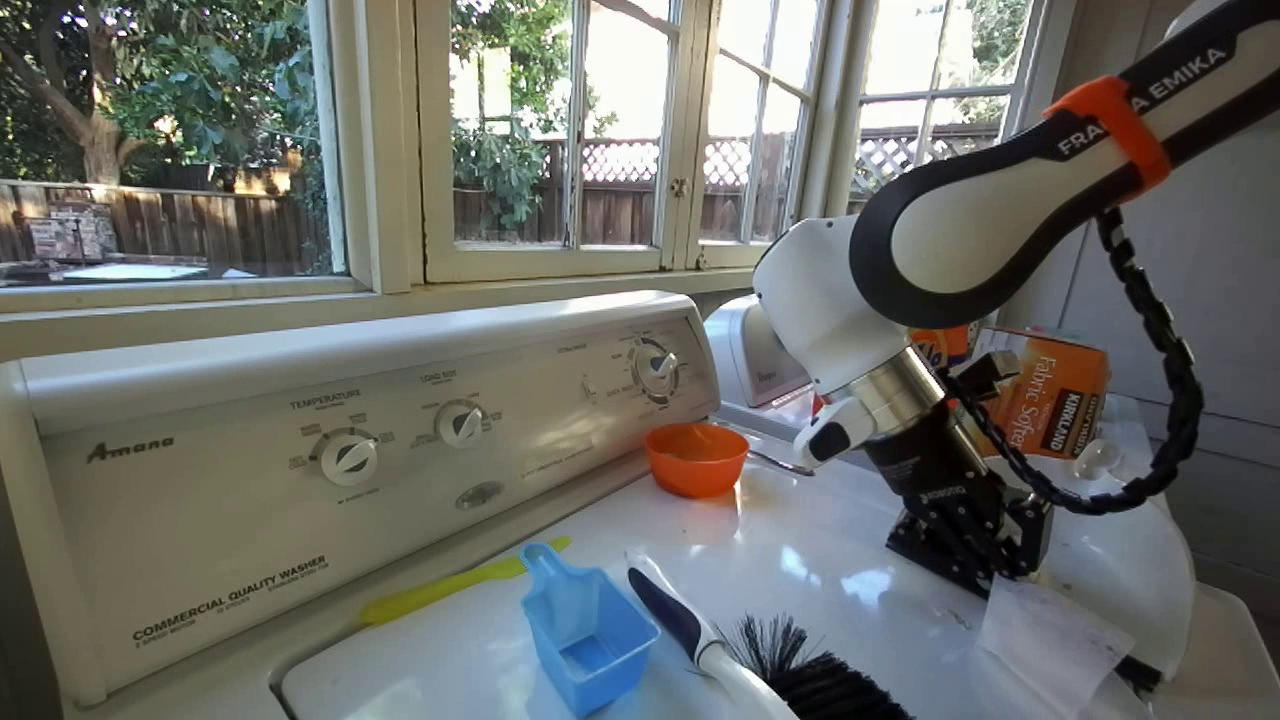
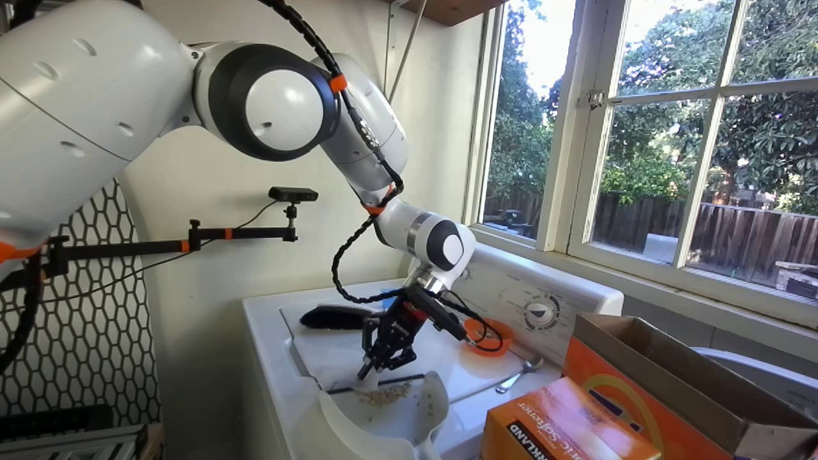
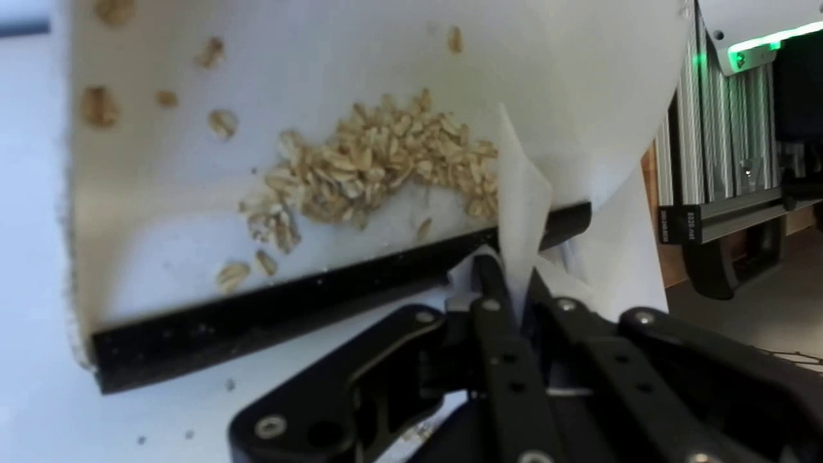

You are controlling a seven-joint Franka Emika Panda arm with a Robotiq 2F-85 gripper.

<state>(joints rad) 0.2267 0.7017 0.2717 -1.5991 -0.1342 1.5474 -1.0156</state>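
Glossy white flat washer top [image 1: 800,530], beneath the claw [image 3: 512,276]. Directly upon it: beside the claw, black-lipped white plastic dustpan [image 2: 390,423]; rearward of the claw, round orange bowl [image 1: 697,475] and slender metal spoon [image 2: 519,374]; across the claw from the dustpan, black-bristled brush [image 2: 337,318], translucent blue square-sided scoop [image 1: 612,680] and, farthest from the claw, flat yellow-green implement [image 1: 440,592].

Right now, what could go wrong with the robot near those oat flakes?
The thin white papery sheet pinched in the black two-fingered pincer could tear or slip. It sticks up near the tan oat flakes, so might flick some over the black strip edging the white plastic dustpan. The pincer, right by that strip, could bump the dustpan.
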